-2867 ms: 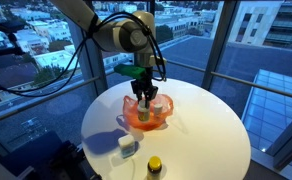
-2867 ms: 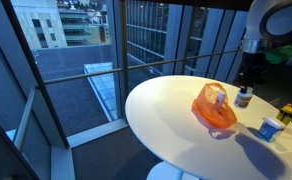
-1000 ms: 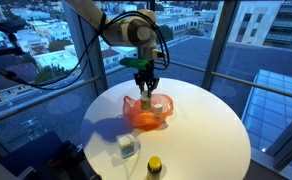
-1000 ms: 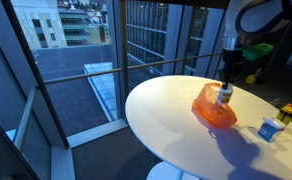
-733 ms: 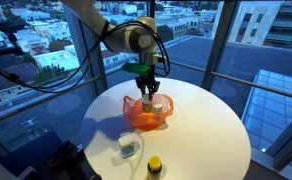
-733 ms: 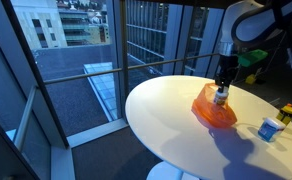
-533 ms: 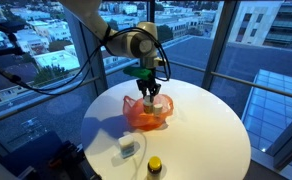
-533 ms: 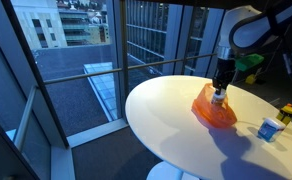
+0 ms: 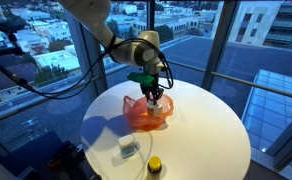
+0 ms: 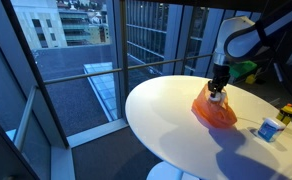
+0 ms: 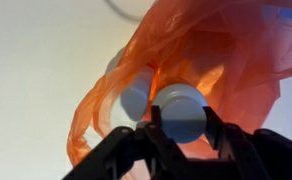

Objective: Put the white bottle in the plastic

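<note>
Orange thin plastic bag (image 9: 144,113) now encloses the small white bottle (image 11: 179,105), lowered inside from above by the gripper (image 9: 152,97) clamped around it; only release likely remains.

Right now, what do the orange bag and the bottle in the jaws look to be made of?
Bag: thin plastic film, translucent orange and a little glossy. It crumples in soft folds and light glows through it.
Bottle: probably plastic, opaque white with a smooth, dull sheen on its round cap. The wrist view alone is not enough to be sure.
</note>
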`<move>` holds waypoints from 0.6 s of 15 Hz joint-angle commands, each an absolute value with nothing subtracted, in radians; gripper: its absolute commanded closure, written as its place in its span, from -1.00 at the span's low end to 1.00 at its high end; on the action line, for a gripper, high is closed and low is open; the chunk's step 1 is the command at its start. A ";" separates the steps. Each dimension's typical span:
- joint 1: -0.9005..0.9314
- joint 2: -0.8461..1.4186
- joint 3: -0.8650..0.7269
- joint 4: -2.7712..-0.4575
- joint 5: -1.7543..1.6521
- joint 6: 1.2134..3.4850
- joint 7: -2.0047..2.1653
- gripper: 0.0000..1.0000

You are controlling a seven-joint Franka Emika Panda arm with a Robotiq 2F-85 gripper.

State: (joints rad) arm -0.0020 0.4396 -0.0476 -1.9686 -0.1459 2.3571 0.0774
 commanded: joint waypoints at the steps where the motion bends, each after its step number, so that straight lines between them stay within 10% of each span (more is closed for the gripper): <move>1: -0.012 0.469 -0.044 -1.935 -0.114 2.379 0.066 0.61; 9: -0.009 0.491 -0.051 -1.933 -0.093 2.384 0.072 0.61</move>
